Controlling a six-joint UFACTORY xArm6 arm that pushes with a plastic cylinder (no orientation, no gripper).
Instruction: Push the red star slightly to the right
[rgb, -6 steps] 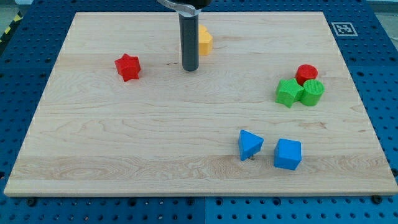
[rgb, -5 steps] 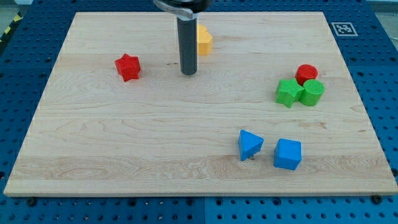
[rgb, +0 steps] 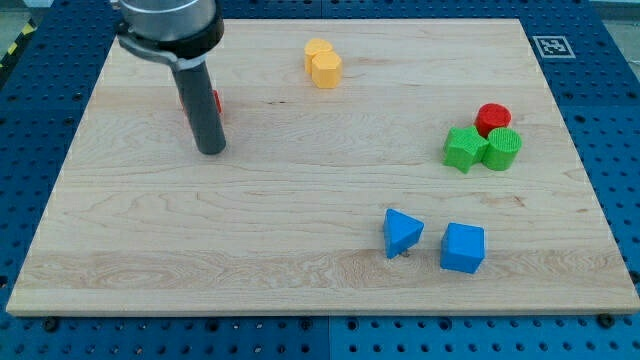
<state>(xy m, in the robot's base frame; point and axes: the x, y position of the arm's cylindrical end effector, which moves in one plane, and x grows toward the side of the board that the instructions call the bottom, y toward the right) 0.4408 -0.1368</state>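
Note:
The red star (rgb: 216, 102) lies at the upper left of the wooden board (rgb: 300, 200). The dark rod covers most of it, so only a sliver of red shows at the rod's right edge. My tip (rgb: 210, 151) rests on the board just below the star, toward the view's bottom. I cannot tell whether the rod touches the star.
A yellow block (rgb: 323, 63) lies near the top middle. A red cylinder (rgb: 493, 118), a green star (rgb: 463, 148) and a green cylinder (rgb: 504, 148) cluster at the right. A blue triangular block (rgb: 402, 231) and a blue cube (rgb: 463, 247) lie at the lower right.
The rod has moved from near the yellow block to the view's left and slightly down, and now stands in front of the red star. No block has visibly moved.

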